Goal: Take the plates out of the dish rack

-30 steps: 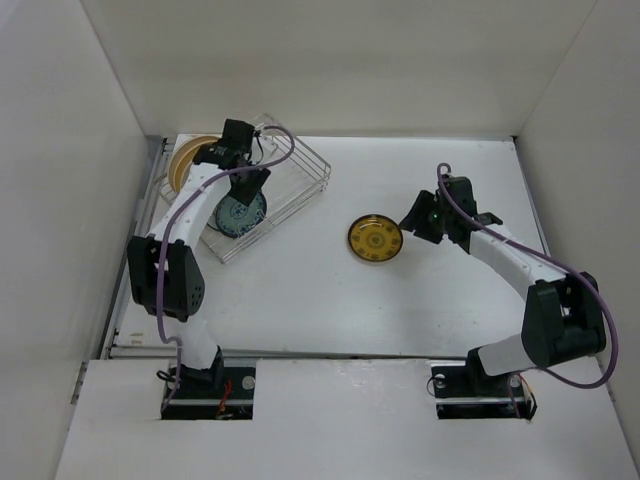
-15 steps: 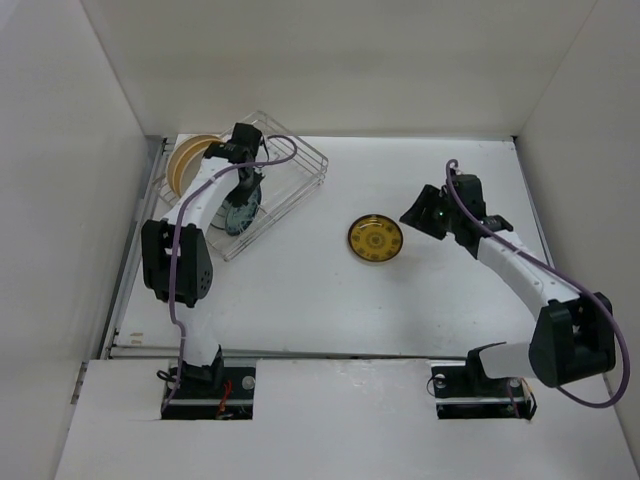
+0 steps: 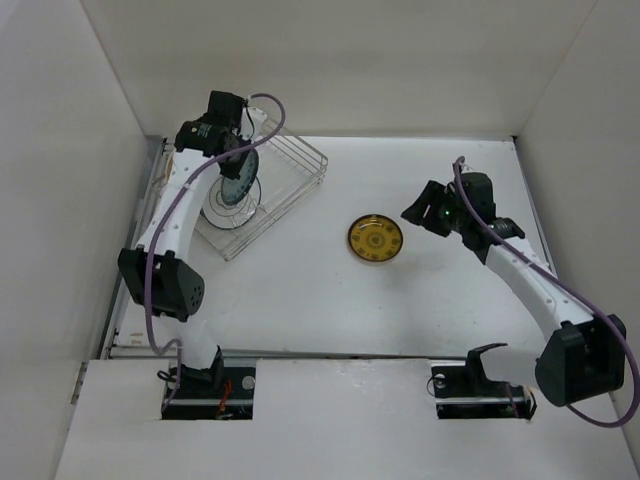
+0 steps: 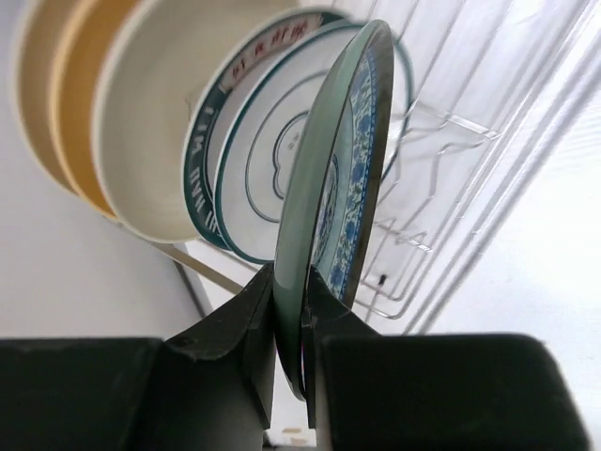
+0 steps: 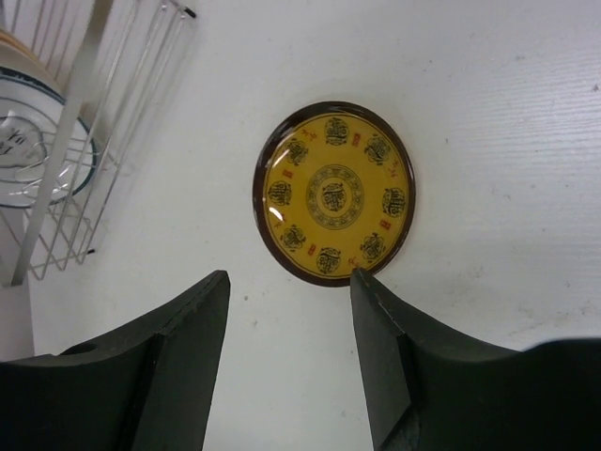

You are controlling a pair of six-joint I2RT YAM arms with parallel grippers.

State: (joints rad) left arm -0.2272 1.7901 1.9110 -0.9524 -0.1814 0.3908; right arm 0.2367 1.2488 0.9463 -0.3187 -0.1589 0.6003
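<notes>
1. The left gripper (image 4: 291,303) is clamped tight on the upper rim of the teal patterned plate (image 4: 349,160), with one jaw pressing each face
2. That plate stands on edge in the grip, inside the outline of the silver wire dish rack (image 3: 296,172) near its middle; whether it touches the wires cannot be told
3. Behind it in the rack, also on edge, stand two white plates with dark rims (image 4: 268,155), a cream plate (image 4: 141,132) and a tan plate (image 4: 80,117)
4. The right gripper (image 5: 289,278) has its jaws apart and holds nothing; it hovers over the white table (image 3: 320,300) just off the right edge of the mustard-yellow plate (image 5: 334,193)
5. The mustard-yellow plate lies flat, face up, well apart from the rack
6. A second ago the left jaws were apart over the teal plate, which sat lower in the rack; since then they have shut on it and drawn it straight up
7. The yellow plate has not moved, and the right gripper has risen
8. The left arm (image 3: 175,210) rises steeply from its base and curls over the rack's back-left corner
9. The right arm (image 3: 530,280) stretches in a long arc leftward toward the table's middle
</notes>
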